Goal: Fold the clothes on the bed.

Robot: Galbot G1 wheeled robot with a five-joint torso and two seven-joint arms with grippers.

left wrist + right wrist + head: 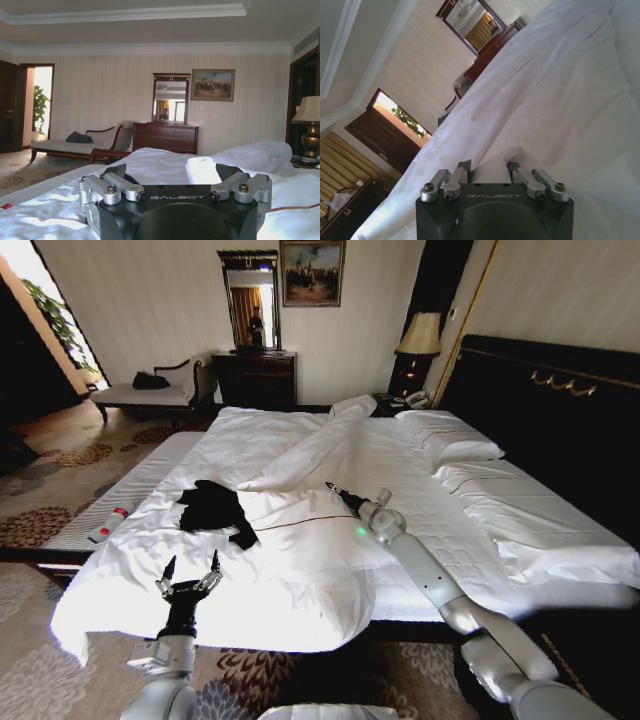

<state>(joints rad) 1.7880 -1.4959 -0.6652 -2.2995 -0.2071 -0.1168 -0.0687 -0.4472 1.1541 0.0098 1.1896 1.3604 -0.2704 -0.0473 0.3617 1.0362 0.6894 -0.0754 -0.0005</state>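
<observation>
White bottle with a red band (108, 525): lies at left centre of the head view, on the pale striped bench (130, 490) along the bed's near-left side.

Black T-shirt (214, 508): crumpled in a heap on the white duvet (300, 570), left of centre in the head view, apart from both grippers.

Left gripper (191, 571): lower left of centre in the head view, upright over the duvet's near edge, just below the T-shirt and not touching it. Fingers spread wide, grasping nothing; the left wrist view shows the same parted fingers (116, 187) with white bedding beyond.

Bed (560, 410): white sheets, pillows (450, 435) at upper right, dark headboard at right edge.

Right gripper (332, 488): centre of the head view, arm reaching in from lower right. Fingers still apart, closing around a fold of the white duvet, seen between them in the right wrist view (490, 172).
</observation>
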